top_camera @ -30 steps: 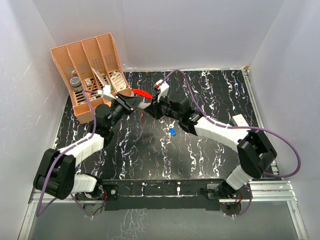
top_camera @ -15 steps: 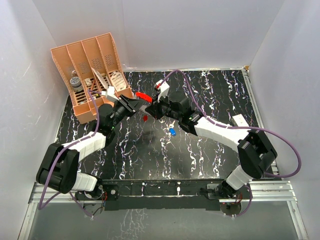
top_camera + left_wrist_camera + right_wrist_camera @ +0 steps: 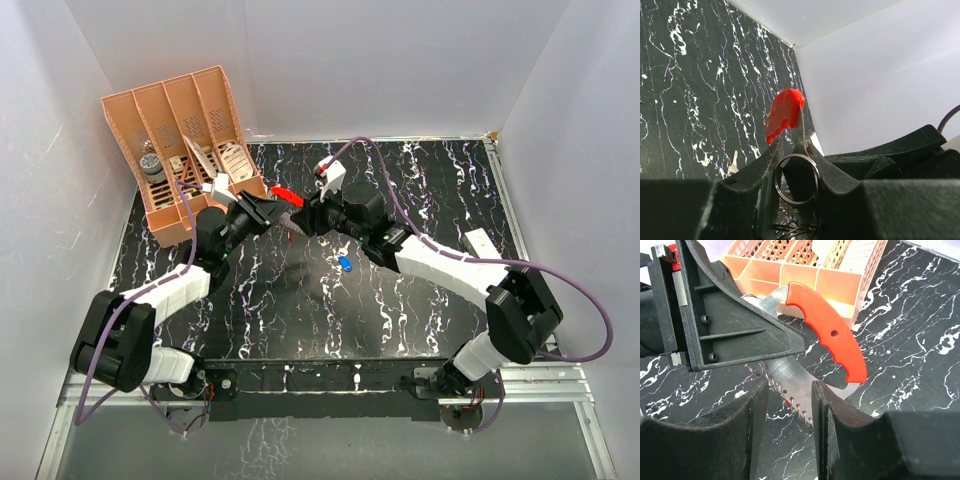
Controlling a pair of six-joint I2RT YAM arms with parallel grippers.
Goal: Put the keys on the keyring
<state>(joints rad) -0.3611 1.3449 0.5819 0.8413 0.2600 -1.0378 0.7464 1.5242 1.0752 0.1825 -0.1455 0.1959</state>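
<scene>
White walls (image 3: 400, 60) stand around a black table (image 3: 430, 310) with white veins. At the right gripper (image 3: 788, 390) the two fingers stand apart with a clear gap and clamp nothing. The toothed silver plate (image 3: 795, 380) of the keyring (image 3: 825, 325) reaches down into this gap; whether it touches a finger I cannot tell.

Just beyond, the left gripper (image 3: 794, 150) is closed on the other end of the keyring. It pinches the plate, the wire ring (image 3: 776, 181) sits between its fingers, and the red grip (image 3: 785, 112) sticks out past the tips. The long axis of the keyring runs from the left gripper across to the right one, above the table.

The blue key (image 3: 344, 264) lies on the table, apart from both grippers, on the near side of the right one and beside its forearm. So the right arm is nearer, and I judge that its free fingers must go down and back toward the bases to take it. The key's blade points from its head toward the grippers.

A small pale blade (image 3: 733, 162) shows on the table just beside the left finger. Its head is hidden, so I cannot say that it is the red key.
</scene>
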